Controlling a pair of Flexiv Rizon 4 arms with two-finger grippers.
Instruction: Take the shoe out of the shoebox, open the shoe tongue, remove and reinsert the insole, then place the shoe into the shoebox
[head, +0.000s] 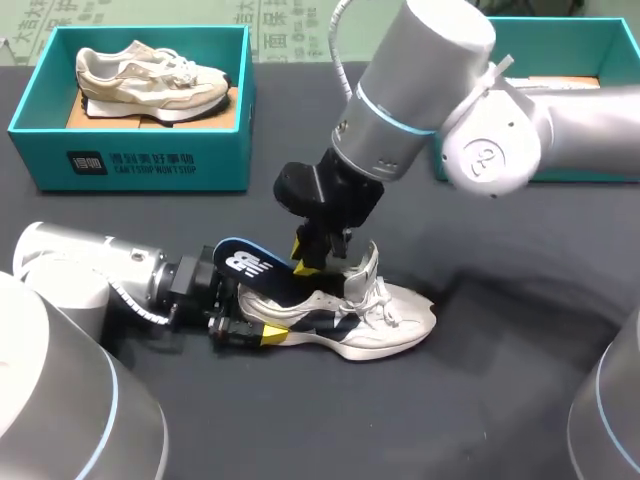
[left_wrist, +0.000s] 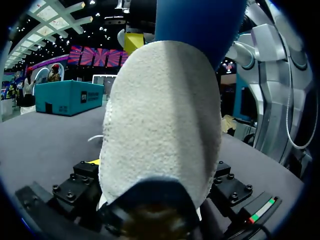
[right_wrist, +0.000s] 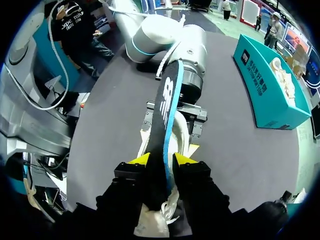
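dark table (head: 500, 400) bears white shoe (head: 392, 325), left shoebox (head: 130, 160), right shoebox (head: 580, 45).

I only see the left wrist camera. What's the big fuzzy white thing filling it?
Observer: The heel of a white lace-up sneaker on the black table; the left gripper clamps it.
Operator: And the blue thing above?
Observer: A dark blue foam insole, partly out of the sneaker, pinched by the right gripper.
Operator: Is the teal box empty?
Observer: No, the teal cardboard shoebox holds a beige sneaker.
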